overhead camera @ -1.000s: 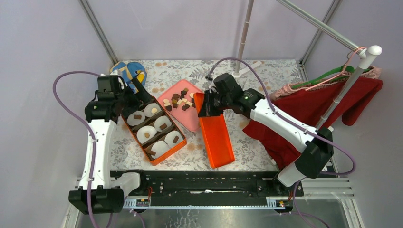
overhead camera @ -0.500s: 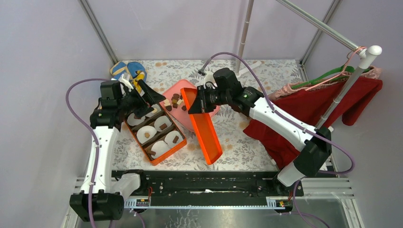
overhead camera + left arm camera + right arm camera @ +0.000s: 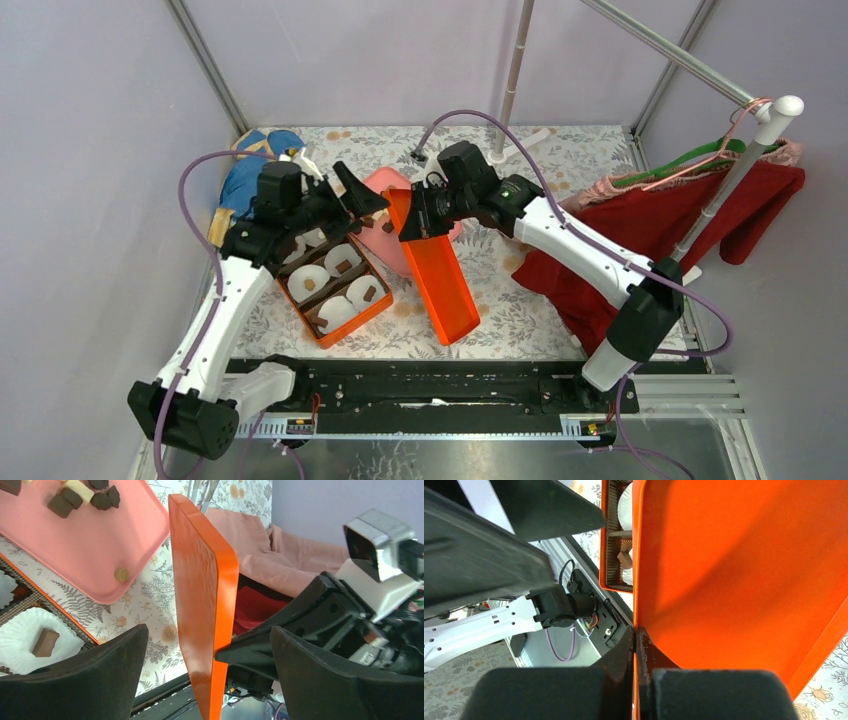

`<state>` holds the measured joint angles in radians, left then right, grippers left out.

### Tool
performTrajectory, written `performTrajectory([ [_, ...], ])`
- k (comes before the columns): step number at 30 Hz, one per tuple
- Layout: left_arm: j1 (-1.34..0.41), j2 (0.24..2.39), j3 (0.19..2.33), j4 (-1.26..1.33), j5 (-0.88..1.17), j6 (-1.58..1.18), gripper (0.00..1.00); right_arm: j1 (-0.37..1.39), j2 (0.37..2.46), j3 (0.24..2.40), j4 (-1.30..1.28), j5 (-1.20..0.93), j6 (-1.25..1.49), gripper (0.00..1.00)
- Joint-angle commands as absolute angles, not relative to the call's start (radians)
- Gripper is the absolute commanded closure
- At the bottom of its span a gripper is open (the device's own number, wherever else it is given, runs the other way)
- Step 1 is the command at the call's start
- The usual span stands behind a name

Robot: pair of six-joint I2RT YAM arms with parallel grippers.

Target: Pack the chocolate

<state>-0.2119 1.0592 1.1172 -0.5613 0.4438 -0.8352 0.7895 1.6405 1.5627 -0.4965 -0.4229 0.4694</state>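
In the orange box [image 3: 322, 333] the cups [image 3: 300, 276] you can see each hold a chocolate [image 3: 343, 266], but more pieces [image 3: 62, 505] lie on the pink tray [image 3: 100, 555], while your right gripper [image 3: 418, 222] is clamped on the orange lid [image 3: 440, 270] and your left gripper [image 3: 335, 205] hangs spread wide, empty.

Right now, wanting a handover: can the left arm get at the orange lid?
Probably yes: the left gripper is open, and the orange lid, held by the right gripper, stands facing its gap, nothing between.
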Motion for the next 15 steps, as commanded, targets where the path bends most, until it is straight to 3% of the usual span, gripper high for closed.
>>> performTrajectory([
  [1,-0.280,1.098,1.146,-0.454,0.319,-0.870,0.02,0.812,1.636,1.636,-0.481,-0.432,0.462,1.00],
  [15,-0.374,1.185,1.188,-0.434,0.159,-0.829,0.24,0.839,1.653,1.652,-0.506,-0.452,0.461,1.00],
])
